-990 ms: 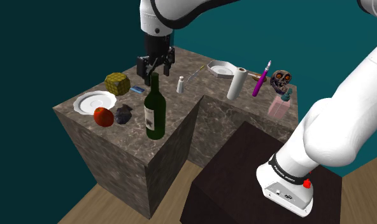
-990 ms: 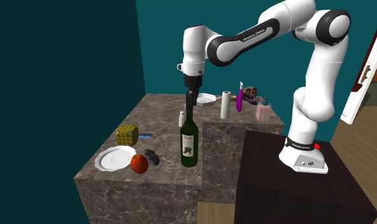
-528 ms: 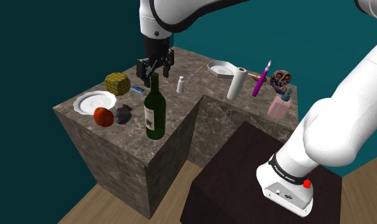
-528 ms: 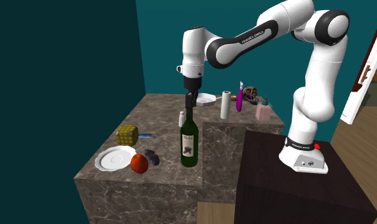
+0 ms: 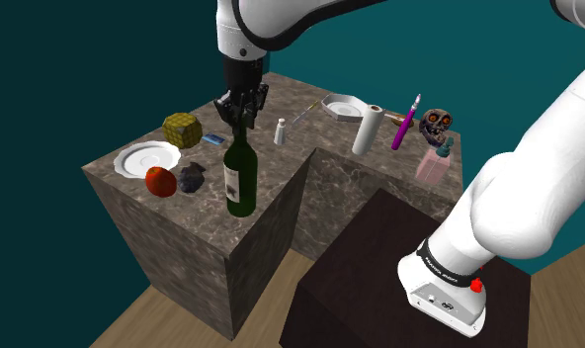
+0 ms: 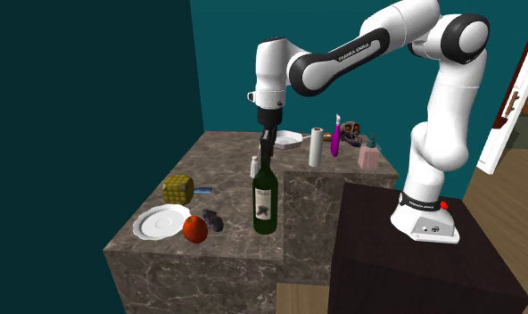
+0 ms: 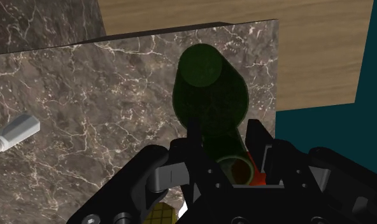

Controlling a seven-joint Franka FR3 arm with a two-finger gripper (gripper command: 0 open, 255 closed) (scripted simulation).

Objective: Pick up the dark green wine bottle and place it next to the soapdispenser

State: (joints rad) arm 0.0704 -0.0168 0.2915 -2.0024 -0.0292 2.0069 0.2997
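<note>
The dark green wine bottle stands upright with a pale label on the marble counter, near the inner corner edge. My black gripper hangs straight down over it, closing around the bottle's neck just below the mouth. In the wrist view the fingers stand on both sides of the neck, with the bottle's body showing beyond my gripper. The pink soap dispenser stands on the counter's far end at the shoulder view's right.
A white plate, red apple, dark lump and yellow-green fruit lie to the bottle's left in the shoulder view. A small white bottle, white bowl, paper roll, purple tool and skull stand behind. The dark stand is at lower right.
The fingers, spread on either side of the bottle's neck earlier, are closing on it but have not yet gripped it. The arm and the bottle have stayed in place.
</note>
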